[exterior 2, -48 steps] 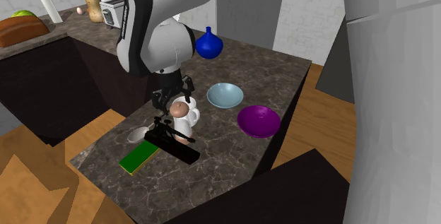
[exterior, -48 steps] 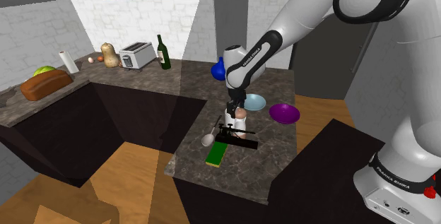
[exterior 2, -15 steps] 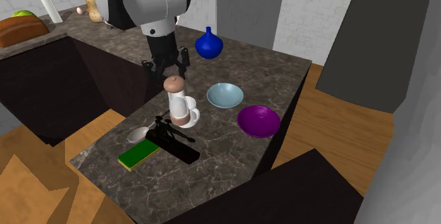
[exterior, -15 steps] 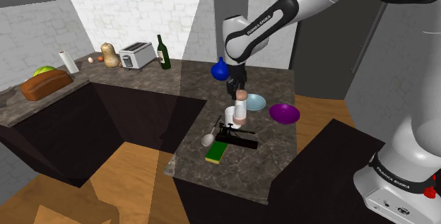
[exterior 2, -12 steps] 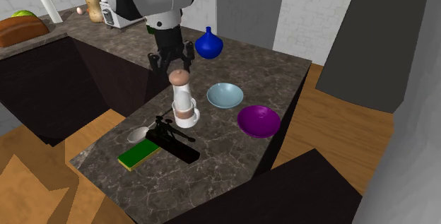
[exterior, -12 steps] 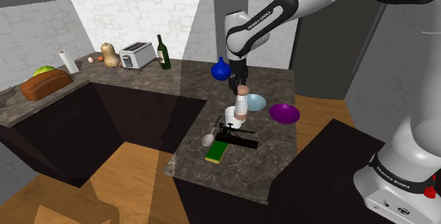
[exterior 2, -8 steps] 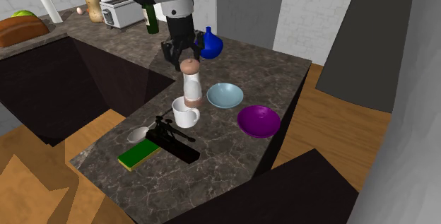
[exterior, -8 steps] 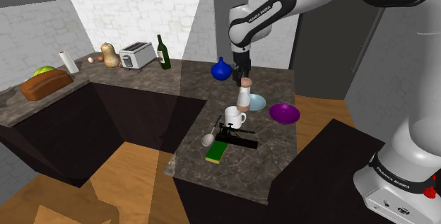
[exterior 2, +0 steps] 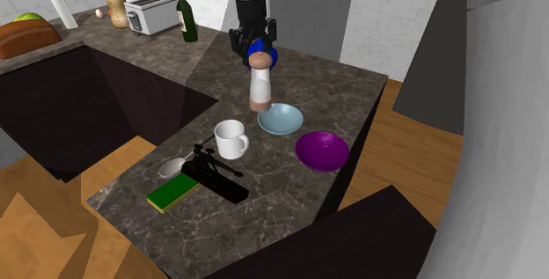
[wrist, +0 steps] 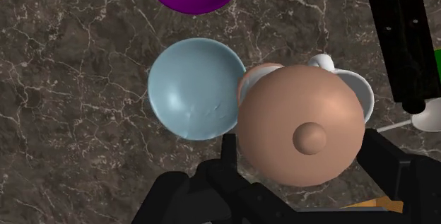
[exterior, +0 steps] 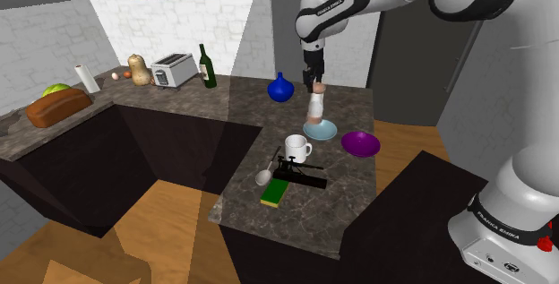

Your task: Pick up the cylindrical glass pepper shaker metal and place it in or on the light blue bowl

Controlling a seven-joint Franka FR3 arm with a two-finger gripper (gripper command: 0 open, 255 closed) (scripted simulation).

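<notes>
The pepper shaker (exterior: 315,105) has a clear body with a tan rounded cap and base. It hangs upright in the air, with my gripper (exterior: 315,80) shut on its cap. In the second exterior view the pepper shaker (exterior 2: 259,82) hovers by the far left rim of the light blue bowl (exterior 2: 280,119), under my gripper (exterior 2: 253,48). In the wrist view, the black fingers (wrist: 227,156) clasp the shaker's cap (wrist: 304,132) inside my gripper (wrist: 305,153). The light blue bowl (wrist: 194,88) lies just beside the cap, and the light blue bowl (exterior: 321,131) holds nothing.
A purple bowl (exterior 2: 321,150) sits beside the blue one and a white mug (exterior 2: 230,139) on its other side. Near the counter's front lie a black tool (exterior 2: 215,173), a green sponge (exterior 2: 172,195) and a spoon (exterior 2: 172,166). A blue vase (exterior: 280,87) stands behind.
My gripper has lifted the shaker higher and carried it from above the white mug toward the light blue bowl. The grip stays shut.
</notes>
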